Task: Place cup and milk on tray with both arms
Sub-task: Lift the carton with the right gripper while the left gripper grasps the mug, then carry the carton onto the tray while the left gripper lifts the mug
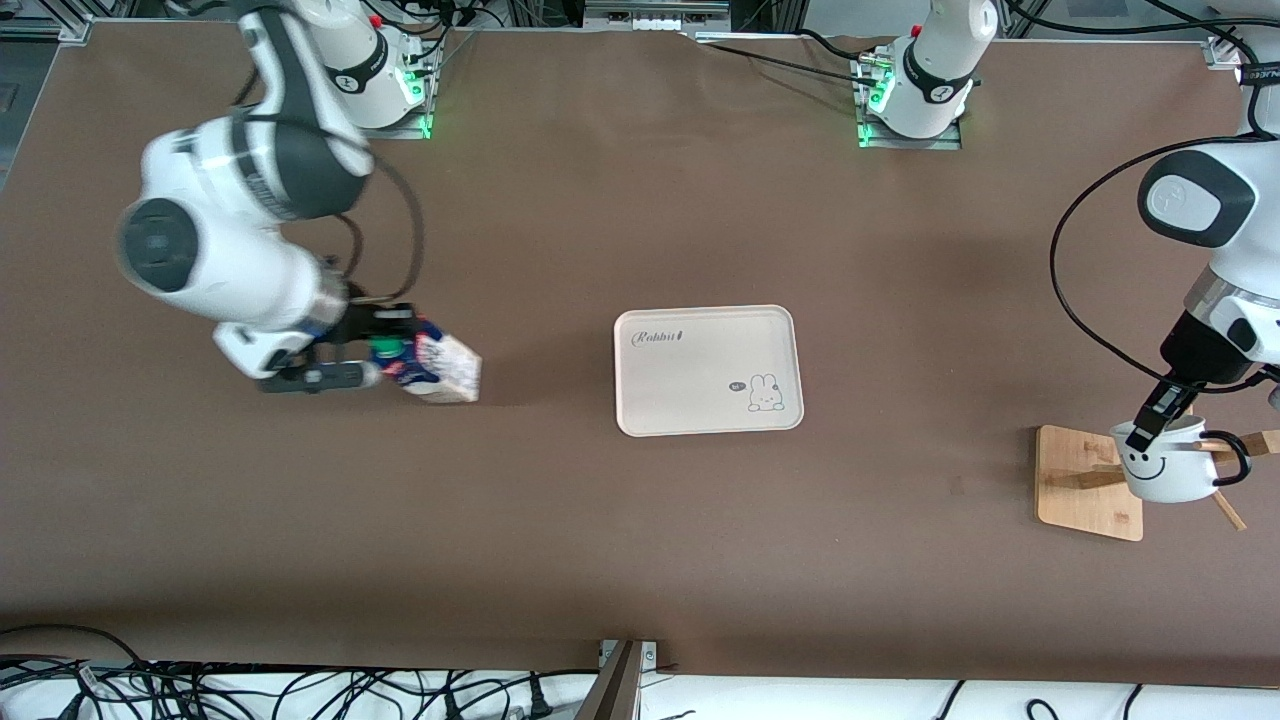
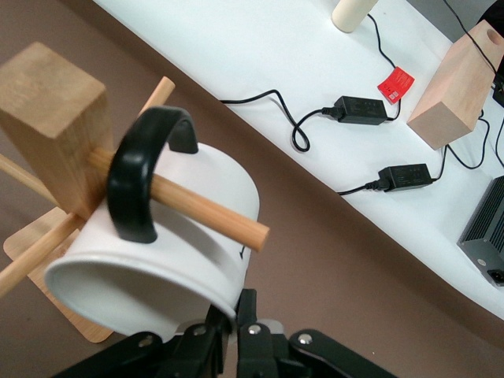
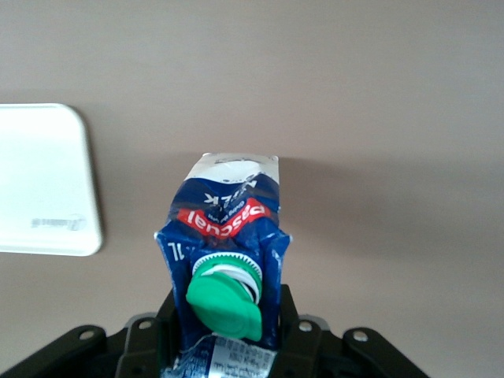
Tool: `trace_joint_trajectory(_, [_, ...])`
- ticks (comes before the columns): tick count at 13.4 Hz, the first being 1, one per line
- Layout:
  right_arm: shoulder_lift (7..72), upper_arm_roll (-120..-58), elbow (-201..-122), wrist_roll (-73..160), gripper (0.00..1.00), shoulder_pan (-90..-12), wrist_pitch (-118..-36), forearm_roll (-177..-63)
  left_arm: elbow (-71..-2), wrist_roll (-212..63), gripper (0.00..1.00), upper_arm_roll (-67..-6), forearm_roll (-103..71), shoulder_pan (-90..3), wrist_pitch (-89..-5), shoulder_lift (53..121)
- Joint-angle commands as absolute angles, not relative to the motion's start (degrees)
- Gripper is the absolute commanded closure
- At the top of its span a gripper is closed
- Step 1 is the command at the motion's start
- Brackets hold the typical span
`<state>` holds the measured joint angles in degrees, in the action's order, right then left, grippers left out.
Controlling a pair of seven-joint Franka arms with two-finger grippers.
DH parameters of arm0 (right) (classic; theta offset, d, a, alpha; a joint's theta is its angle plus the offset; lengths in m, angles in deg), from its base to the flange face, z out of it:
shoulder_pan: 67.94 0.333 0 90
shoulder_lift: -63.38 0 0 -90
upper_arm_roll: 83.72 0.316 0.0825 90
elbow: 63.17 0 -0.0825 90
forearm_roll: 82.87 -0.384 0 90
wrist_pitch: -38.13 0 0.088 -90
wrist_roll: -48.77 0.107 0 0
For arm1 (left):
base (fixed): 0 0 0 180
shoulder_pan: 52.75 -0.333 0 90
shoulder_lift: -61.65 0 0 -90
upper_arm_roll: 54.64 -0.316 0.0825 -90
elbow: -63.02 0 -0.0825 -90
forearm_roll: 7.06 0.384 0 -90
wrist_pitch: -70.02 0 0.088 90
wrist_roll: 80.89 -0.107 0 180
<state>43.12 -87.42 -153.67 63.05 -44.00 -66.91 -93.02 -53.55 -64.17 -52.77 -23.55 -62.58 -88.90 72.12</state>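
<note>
The milk [image 1: 440, 365], a dark-blue carton with a green cap, is tilted with its base toward the tray, at the right arm's end of the table. My right gripper [image 1: 393, 360] is shut on its top; in the right wrist view the black fingers [image 3: 293, 315] press both sides of the milk [image 3: 227, 228] beside the cap. The cream tray [image 1: 708, 370] lies mid-table, bare. The white smiley cup [image 1: 1165, 470] hangs by its black handle [image 2: 140, 185] on a wooden peg. My left gripper [image 1: 1148, 425] is shut on the cup's rim [image 2: 228, 295].
The cup's wooden rack stands on a flat base [image 1: 1085, 480] at the left arm's end, with a square post [image 2: 51, 118] and several pegs sticking out. Past the table edge lie cables, power adapters [image 2: 362, 110] and a wooden block [image 2: 457, 87].
</note>
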Motion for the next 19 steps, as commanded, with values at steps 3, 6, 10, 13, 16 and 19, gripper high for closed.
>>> trace_joint_trajectory(3, [30.5, -88.1, -137.3, 77.9, 0.51, -29.8, -65.4, -93.7, -51.9, -65.4, 1.0, -52.4, -24.5, -62.8, -88.8, 72.6])
trace_joint_trajectory(6, [24.6, -88.2, -130.7, 83.3, 0.51, -23.2, -66.8, -93.5, -52.0, -65.3, 1.0, -51.7, -24.3, -62.3, -87.6, 71.5])
trace_joint_trajectory(10, [22.5, -88.4, -130.3, 84.5, 0.51, -20.5, -67.9, -91.0, -52.0, -65.7, 1.0, -49.1, -22.4, -62.3, -81.4, 68.5])
trace_joint_trajectory(13, [21.4, -88.5, -130.3, 84.5, 0.51, -20.4, -68.0, -89.6, -52.0, -66.5, 1.0, -46.7, -18.2, -62.4, -78.5, 66.5])
trace_joint_trajectory(16, [21.3, -88.4, -130.4, 84.3, 0.51, -20.4, -67.4, -88.3, -51.1, -66.6, 1.0, -43.7, -13.4, -62.4, -72.9, 64.1])
trace_joint_trajectory(19, [21.2, -88.4, -130.6, 84.6, 0.5, -20.4, -67.9, -88.3, -45.7, -67.1, 1.0, -42.8, -13.1, -62.4, -58.7, 63.1])
